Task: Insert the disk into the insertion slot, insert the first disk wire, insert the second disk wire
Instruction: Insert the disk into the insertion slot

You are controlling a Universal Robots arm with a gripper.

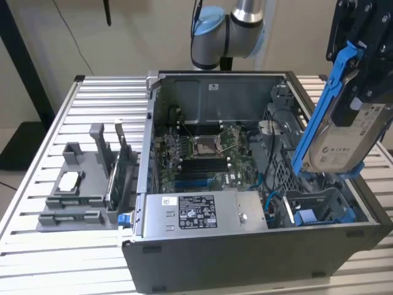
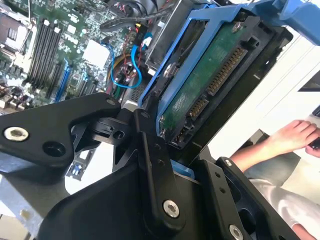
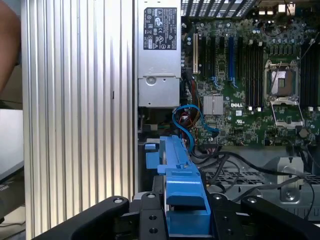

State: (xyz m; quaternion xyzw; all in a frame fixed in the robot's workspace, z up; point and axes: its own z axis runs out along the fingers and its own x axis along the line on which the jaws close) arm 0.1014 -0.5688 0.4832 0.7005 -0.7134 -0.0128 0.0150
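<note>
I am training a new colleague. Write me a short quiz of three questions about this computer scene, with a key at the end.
1. True or false: the disk already sits in the insertion slot.
2. What does the gripper hold? A the disk; B a screwdriver; C nothing.
3. Fill in: the disk's carrier frame is coloured ____.
Key: 1 false, it hangs tilted above the open case; 2 A; 3 blue.

arm: we bend it up high at the back | gripper: we hang it tilted, exterior view's right | fingers: we squeeze the disk tight
</note>
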